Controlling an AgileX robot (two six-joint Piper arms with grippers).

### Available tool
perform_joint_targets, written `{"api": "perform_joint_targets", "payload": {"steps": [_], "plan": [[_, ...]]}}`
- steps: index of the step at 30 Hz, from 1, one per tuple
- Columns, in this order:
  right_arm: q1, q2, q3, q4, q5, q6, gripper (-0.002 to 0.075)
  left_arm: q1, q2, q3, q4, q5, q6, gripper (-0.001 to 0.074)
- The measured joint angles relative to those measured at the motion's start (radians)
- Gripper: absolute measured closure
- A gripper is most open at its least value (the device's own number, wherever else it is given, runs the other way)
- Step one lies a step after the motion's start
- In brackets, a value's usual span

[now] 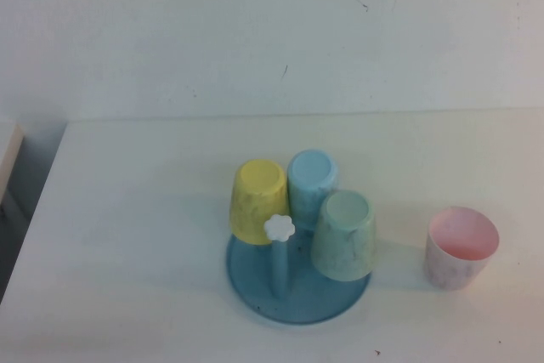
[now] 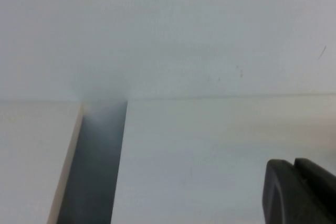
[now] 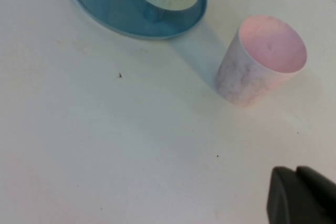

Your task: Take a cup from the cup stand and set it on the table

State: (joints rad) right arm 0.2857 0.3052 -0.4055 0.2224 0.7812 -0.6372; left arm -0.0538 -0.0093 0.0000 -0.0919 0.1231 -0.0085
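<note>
The cup [image 1: 461, 246] is standing upright, mouth up, on the table [image 1: 127, 235], just right of the cup stand [image 1: 293, 286] and apart from it. The right gripper [image 3: 302, 195] is hovering on the cup's near side, well clear of it; it is shut on nothing. The left gripper [image 2: 299, 190] is hanging over the table's far left; it is shut on nothing too.

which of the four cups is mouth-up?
The pink cup, standing alone on the table right of the cup stand. The yellow cup, light blue cup and mint green cup hang inverted on pegs.
</note>
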Motion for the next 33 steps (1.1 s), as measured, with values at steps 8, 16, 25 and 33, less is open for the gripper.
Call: {"api": "perform_joint_targets", "payload": {"steps": [8,16,25,33], "plan": [[0.0,0.0,0.001,0.0,0.0,0.0,0.0727,0.006,-0.002,0.027,0.03,0.131,-0.048,0.0737],[0.0,0.0,0.001,0.0,0.0,0.0,0.0727,0.006,-0.002,0.027,0.032,0.192,-0.071,0.0737],[0.0,0.0,0.001,0.0,0.0,0.0,0.0727,0.006,-0.002,0.025,0.033,0.196,-0.075,0.0737],[0.0,0.0,0.001,0.0,0.0,0.0,0.0727,0.008,-0.002,0.024,0.033,0.207,-0.075,0.0736]]}}
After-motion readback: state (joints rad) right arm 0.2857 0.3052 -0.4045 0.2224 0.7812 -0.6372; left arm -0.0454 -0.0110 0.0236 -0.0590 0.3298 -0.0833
